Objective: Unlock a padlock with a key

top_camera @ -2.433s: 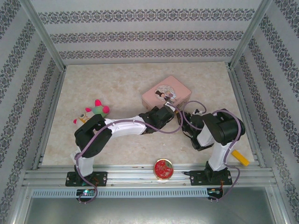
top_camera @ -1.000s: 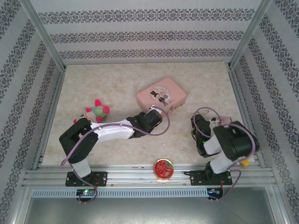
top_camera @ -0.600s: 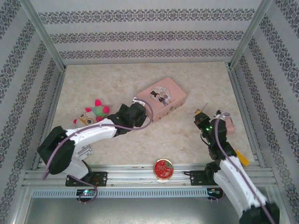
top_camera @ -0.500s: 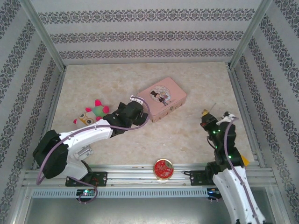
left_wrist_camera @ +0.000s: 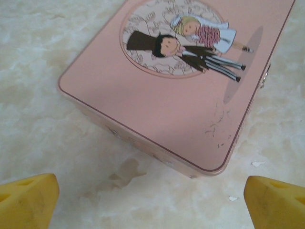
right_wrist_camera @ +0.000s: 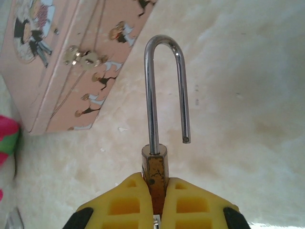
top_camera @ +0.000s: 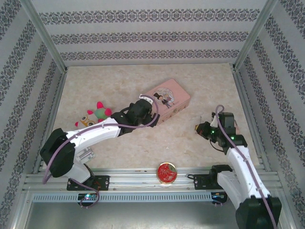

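The right gripper (right_wrist_camera: 158, 185) is clamped tight on the padlock (right_wrist_camera: 156, 168), held above the table (right_wrist_camera: 248, 71) just beside the box (right_wrist_camera: 62, 67). Its shackle (right_wrist_camera: 150, 95) stands open, with the free end clear of the body. The left gripper (left_wrist_camera: 152, 198) is spread wide and holds nothing, hovering over the box's corner.

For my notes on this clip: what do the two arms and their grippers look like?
Both the left arm and the right arm have white link shells with black joints and a lilac cable looping alongside. The left gripper ends in plain yellow wedge-shaped tips. The right gripper has yellow moulding with square recesses. Small green lights glow near the right wrist.
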{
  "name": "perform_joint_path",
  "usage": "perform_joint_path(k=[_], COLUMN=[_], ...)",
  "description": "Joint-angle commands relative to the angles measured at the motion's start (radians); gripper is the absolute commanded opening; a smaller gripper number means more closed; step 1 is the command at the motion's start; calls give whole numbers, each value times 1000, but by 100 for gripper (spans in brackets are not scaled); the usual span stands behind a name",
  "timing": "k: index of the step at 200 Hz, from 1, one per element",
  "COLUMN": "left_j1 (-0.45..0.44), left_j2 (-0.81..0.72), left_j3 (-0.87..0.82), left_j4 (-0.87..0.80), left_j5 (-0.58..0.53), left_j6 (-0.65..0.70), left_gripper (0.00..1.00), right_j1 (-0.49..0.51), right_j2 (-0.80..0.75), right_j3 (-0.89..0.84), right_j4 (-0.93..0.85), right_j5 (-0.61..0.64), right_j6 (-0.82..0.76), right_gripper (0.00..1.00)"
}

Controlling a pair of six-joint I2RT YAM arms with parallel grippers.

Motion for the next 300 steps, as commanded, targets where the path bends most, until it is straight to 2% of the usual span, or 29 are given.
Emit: perform_joint_path(k=[1,14,54,87,111,135,155,205,217,249,262,300], left_j1=[-17,-19,-19,-19,-18,-17,-12,20,31,73,102,186], left_j2=[36,49,50,40,38,33,23,-18,-32,-53,-51,-21], left_j3=[44,50,41,36,31,33,28,8,-2,-30,-40,-63], left_j4=[-71,-85,-85,-85,-76,-82,-90,-74,-55,14,46,149], left_j5=[6,5,-6,-23,-30,-41,-53,-9,18,100,152,298], left_j6=[47,52,31,19,7,0,-2,-56,-78,-165,-216,-347], left_gripper=[99,99,99,99,99,99,99,99,99,99,99,99], right_j1=[-12,-13,-22,-33,-33,-34,-36,-38,-37,-23,-14,7], right_j2=[111,178,420,557,657,716,716,611,586,593,632,840], right_j3=[71,99,188,231,257,281,317,455,479,539,574,737], right_j4=[7,4,-27,-59,-71,-92,-140,-232,-204,-59,-7,58], right_j5=[-101,-100,-219,-196,-132,-42,83,315,295,144,122,77], right_j6=[-127,-163,-299,-353,-353,-348,-334,-259,-255,-261,-269,-299], right_gripper=[0,0,0,5,11,30,42,46,48,54,69,70])
